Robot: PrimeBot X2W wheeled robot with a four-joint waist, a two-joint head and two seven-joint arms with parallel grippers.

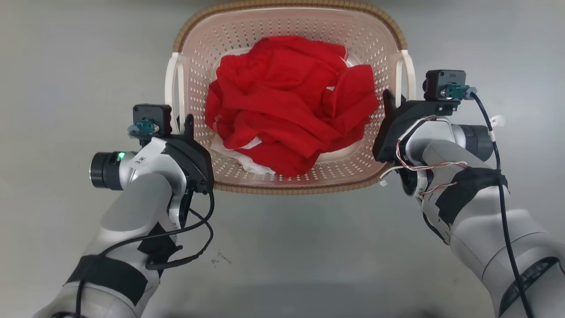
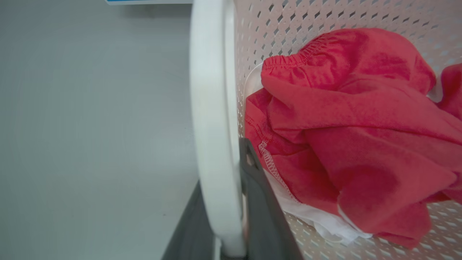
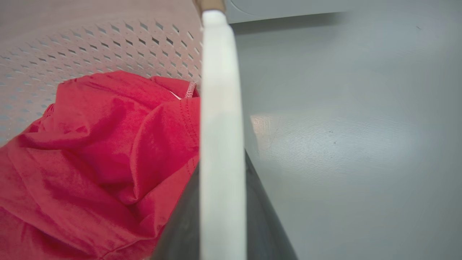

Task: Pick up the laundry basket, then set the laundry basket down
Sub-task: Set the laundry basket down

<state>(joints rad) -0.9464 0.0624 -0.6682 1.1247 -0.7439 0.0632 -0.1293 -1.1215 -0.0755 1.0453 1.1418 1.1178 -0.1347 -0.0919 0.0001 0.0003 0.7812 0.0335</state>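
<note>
Right under the robot's head, square between its two arms, sits the laundry basket (image 1: 282,189): pale pink, peppered with holes, brown woven-look rim, and heaped with red clothing (image 1: 291,110), a scrap of white fabric (image 1: 256,167) poking out on the near side. Now look at the handles! The left gripper (image 1: 186,126) is at the white left handle (image 1: 171,88), and its wrist view tells it plainly: one dark finger (image 2: 260,202) inside the basket wall, the other outside, both pressed up against the white bar. That is a clamp on the handle. Same story across the way: the right gripper (image 1: 390,104) is closed on the right handle (image 1: 408,73), the bar running straight up between its fingers in the right wrist view, red cloth on one side and bare floor on the other. Both grips sit toward the near end of the handles, forearms angled in from either side. Around it all there is plain grey floor (image 1: 62,66) with a few small scuffs near the robot. So where are we? By my reading the two-handed grasp is made, which is the hard part of the pick-up. Whether the basket is back on the ground yet I honestly cannot tell; there is no clear gap or cast shadow to go by. The lift itself looks, by now, done, and the setting down is nearly finished. Both arms will need to lower together, or that load of red tips.
</note>
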